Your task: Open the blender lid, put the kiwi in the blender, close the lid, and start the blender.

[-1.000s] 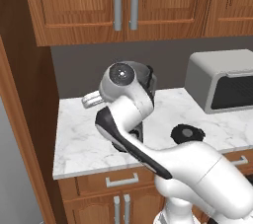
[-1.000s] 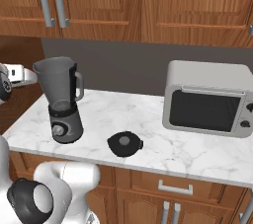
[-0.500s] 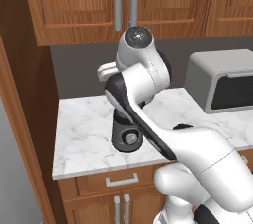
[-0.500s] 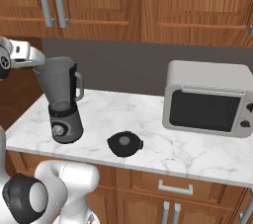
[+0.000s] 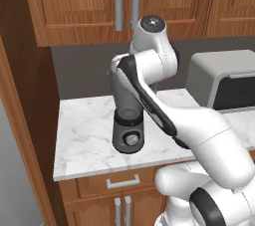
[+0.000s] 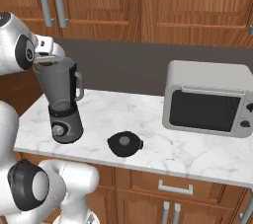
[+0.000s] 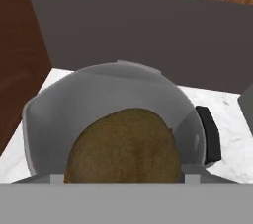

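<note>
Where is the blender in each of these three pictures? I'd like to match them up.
Left base view: blender at centre, on the counter, its jar partly behind the white arm.
Right base view: blender at far left, handle facing right.
Hand view: its open jar rim in the middle, seen from above.
Shared landmark: the white marble counter.

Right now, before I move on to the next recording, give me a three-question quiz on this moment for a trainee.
1. Where does the blender lid lie?
A. on the jar
B. on the counter, between the blender and the toaster oven
C. in the toaster oven

2. True or false: the kiwi is held over the open mouth of the blender jar.

3. Fill in: the jar's handle points toward the ____ in the right base view.

Key: 1 B, on the marble counter. 2 True; the hand view shows the kiwi held by the gripper, the jar's rim around it. 3 The toaster oven.
</note>
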Tool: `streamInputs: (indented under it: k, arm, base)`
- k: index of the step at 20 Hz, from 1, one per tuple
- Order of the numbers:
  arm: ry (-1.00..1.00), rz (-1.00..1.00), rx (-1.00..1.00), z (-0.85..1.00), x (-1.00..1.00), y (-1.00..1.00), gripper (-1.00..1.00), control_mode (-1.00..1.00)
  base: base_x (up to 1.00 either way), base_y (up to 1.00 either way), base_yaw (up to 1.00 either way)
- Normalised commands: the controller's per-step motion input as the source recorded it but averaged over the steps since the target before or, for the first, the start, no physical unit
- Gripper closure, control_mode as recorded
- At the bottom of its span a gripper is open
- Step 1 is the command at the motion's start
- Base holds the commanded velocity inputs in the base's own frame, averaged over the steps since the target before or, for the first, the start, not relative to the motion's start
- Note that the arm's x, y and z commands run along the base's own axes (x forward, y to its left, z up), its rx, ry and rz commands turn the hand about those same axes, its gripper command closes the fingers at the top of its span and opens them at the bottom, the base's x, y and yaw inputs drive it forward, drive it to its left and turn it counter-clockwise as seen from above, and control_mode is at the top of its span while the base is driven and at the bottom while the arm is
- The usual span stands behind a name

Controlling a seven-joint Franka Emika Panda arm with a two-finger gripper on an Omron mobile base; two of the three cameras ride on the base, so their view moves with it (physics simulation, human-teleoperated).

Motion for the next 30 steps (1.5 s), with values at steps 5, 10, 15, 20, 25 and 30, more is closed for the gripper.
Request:
streamInputs:
  k: [5,10,15,20,25,30]
  arm:
    - [0.13,0.0,0.01,-0.31,0.5,-0.04,1.0,-1.0]
    - [0.2,0.0,0.0,-0.55,0.4,0.0,1.0,-1.0]
    - [0.15,0.0,0.0,-0.48,0.3,0.01,1.0,-1.0]
    - [0.07,0.01,0.0,-0.56,0.0,0.01,-1.0,-1.0]
    - [-0.03,0.0,0.0,-0.23,-0.08,0.0,-1.0,-1.0]
    - [-0.07,0.0,0.0,-0.01,0.0,0.0,-1.0,-1.0]
  base:
    - [0.0,0.0,0.0]
    - [0.0,0.0,0.0]
    - [0.0,0.0,0.0]
    - [0.0,0.0,0.0]
    - [0.0,0.0,0.0]
    - [0.0,0.0,0.0]
